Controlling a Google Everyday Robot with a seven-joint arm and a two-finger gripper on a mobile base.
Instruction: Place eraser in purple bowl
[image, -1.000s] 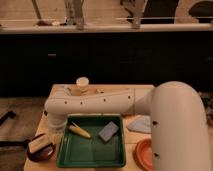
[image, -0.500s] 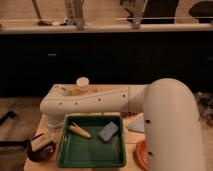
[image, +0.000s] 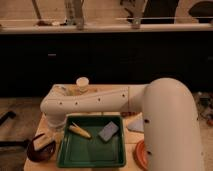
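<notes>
The purple bowl (image: 35, 152) sits at the table's front left corner. A pale tan block, the eraser (image: 43, 142), lies in or just over the bowl; I cannot tell whether it rests on the bottom. My white arm reaches from the right across the table. Its wrist bends down at the left, and the gripper (image: 52, 128) is just above and right of the bowl, mostly hidden by the wrist.
A green tray (image: 90, 152) right of the bowl holds a yellow corn cob (image: 80, 131) and a blue-grey pad (image: 108, 131). An orange bowl (image: 140, 153) is at front right, partly behind my arm. A pale cup (image: 82, 83) stands at the back edge.
The arm has shifted a little to the left and its big segment fills more of the right side. The bowl and tray have not moved.
</notes>
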